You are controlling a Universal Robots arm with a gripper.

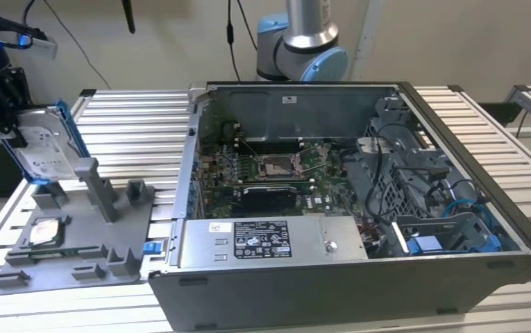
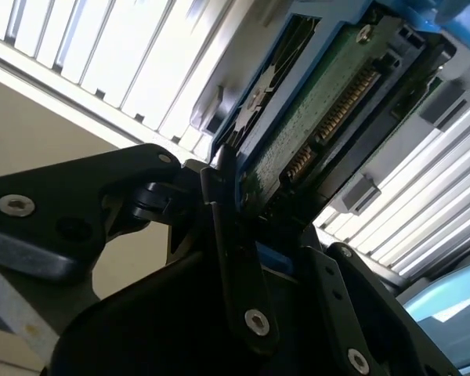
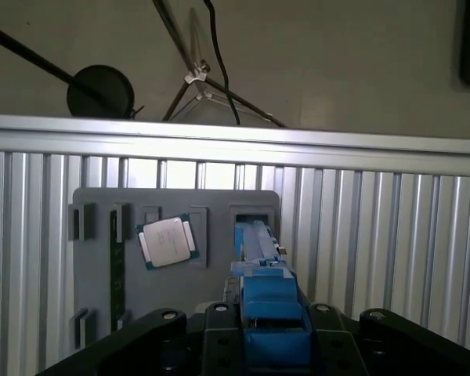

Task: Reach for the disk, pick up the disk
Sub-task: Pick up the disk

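The disk (image 1: 45, 147), a silver-grey drive with a white label and blue side rails, stands tilted on end at the exterior view's left. My gripper (image 1: 7, 114) is shut on its upper part. The disk's lower end is at the back slot of the grey fixture tray (image 1: 80, 243); I cannot tell whether it still touches. In the second wrist view the disk's green circuit board (image 2: 321, 117) runs out from between my black fingers (image 2: 233, 258). In the first wrist view its blue rail (image 3: 268, 301) sits clamped in my gripper (image 3: 270, 333), above the tray (image 3: 180, 207).
A flat silver square part (image 1: 43, 232) lies in the tray, also in the first wrist view (image 3: 167, 240). An open computer case (image 1: 358, 277) stands on the slatted table (image 1: 135, 132), beside the tray. The arm's base (image 1: 300, 41) rises behind it.
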